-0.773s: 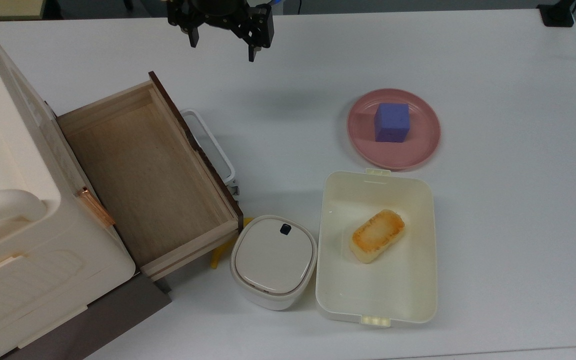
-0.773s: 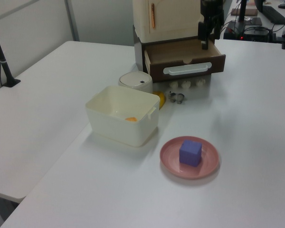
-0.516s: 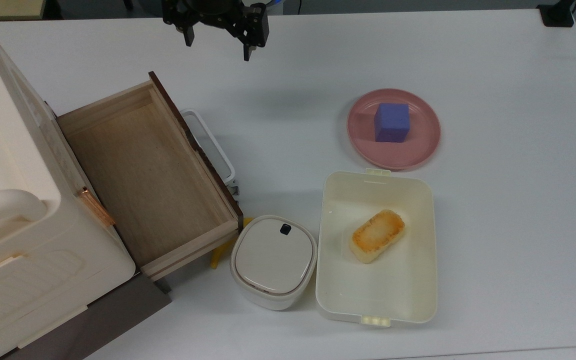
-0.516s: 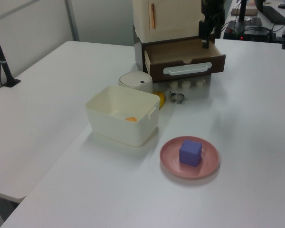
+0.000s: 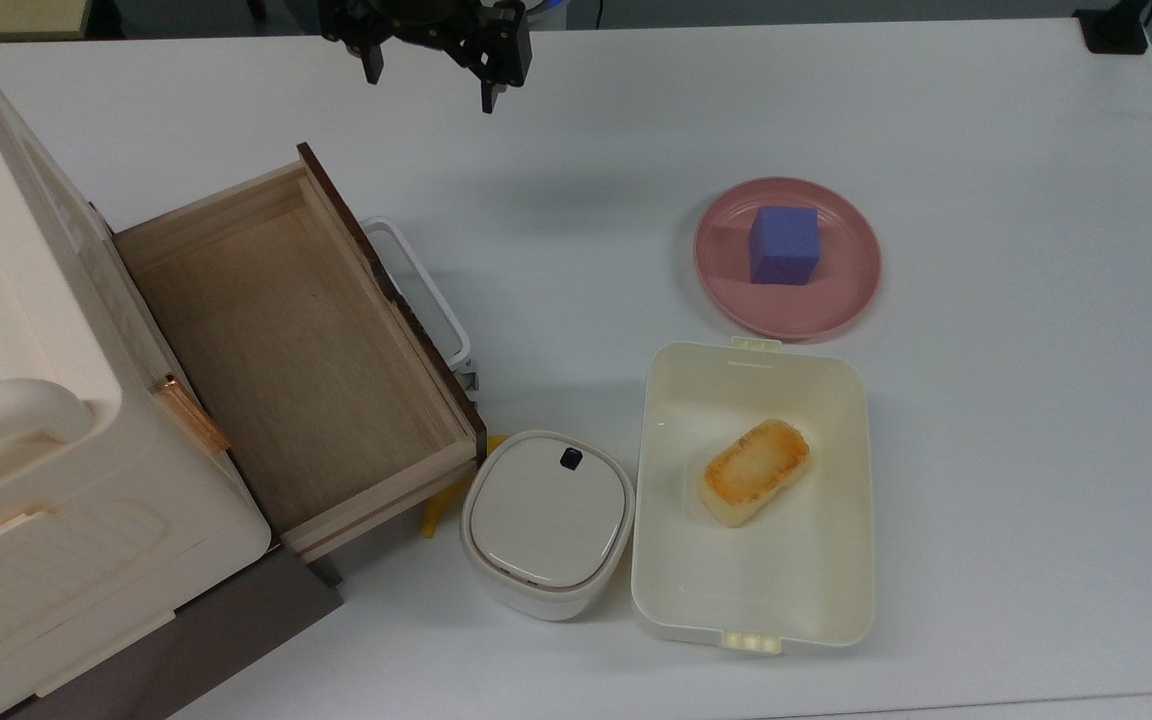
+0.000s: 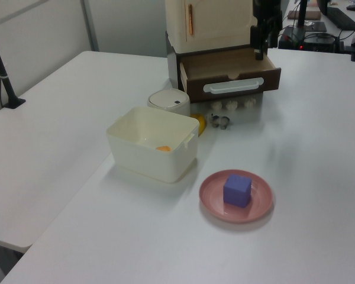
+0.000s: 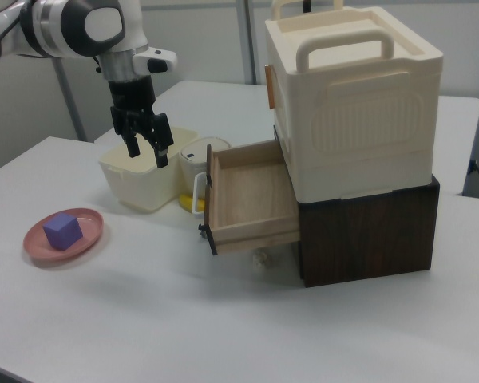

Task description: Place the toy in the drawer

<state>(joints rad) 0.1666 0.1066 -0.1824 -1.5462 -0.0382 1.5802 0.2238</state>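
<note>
**Hovering open hand, toy on the surface below the drawer front**

The hand (image 5: 429, 82) hangs in the air at the top edge of the top view, above the bare surface (image 5: 1036, 420) and past the drawer's far corner. Fingers are spread apart with nothing between them; the right view shows the same gap, with the hand (image 7: 146, 152) up in front of the cream tub (image 7: 140, 191).

The drawer (image 5: 286, 350) is pulled out of the dark wood cabinet (image 7: 367, 231). Its light wood floor is bare, and the white loop handle (image 5: 426, 290) sits on the dark front panel.

The toy (image 6: 220, 121) is on the surface just in front of the drawer front, low under the handle. It is beside a yellow thing (image 6: 200, 123) and well apart from the hand. It is too small here to give its pose.

A white lidded container (image 5: 546, 520) stands between the drawer's corner and the tub, touching or nearly touching the tub wall. Inside the tub lies a toasted bread-like piece (image 5: 755, 472). A pink plate (image 5: 841, 300) sits past the tub towards the top view's top, with a purple cube (image 5: 783, 245) on it. A cream box with a handle (image 7: 351, 96) is stacked on top of the cabinet.
</note>
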